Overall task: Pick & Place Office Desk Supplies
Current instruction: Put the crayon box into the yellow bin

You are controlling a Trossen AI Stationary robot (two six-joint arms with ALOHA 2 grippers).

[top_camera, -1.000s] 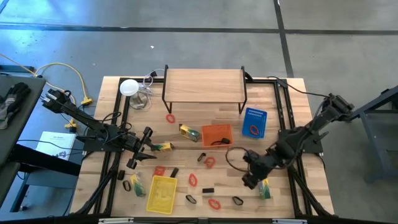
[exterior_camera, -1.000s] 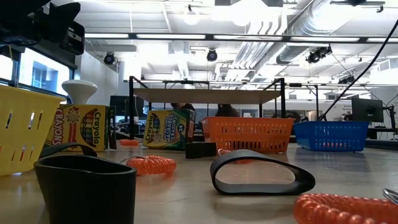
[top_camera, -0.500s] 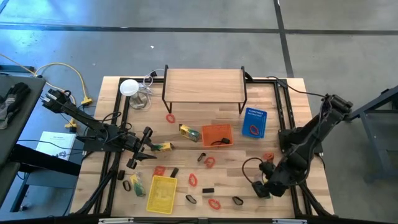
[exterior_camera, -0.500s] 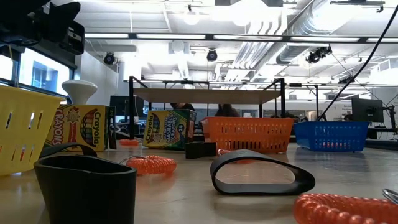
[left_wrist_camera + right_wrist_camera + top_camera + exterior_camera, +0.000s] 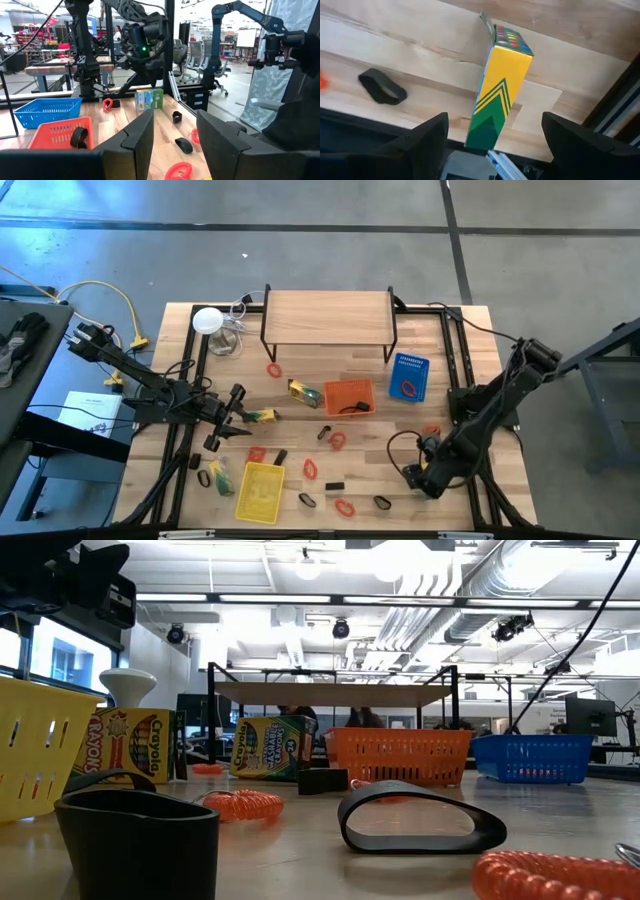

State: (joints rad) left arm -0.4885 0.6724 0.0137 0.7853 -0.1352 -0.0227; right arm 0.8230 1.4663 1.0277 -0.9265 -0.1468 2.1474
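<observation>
Right gripper [image 5: 418,477] now lower over crayon pack [image 5: 499,80], jaws spread, pack visible only wrist-side.

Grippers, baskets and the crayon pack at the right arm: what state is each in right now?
left gripper, open, empty.
right gripper, open, above the crayon pack.
crayon pack, on the table, not gripped.
orange basket, holds a black clip.
blue basket, holds a red band.
</observation>
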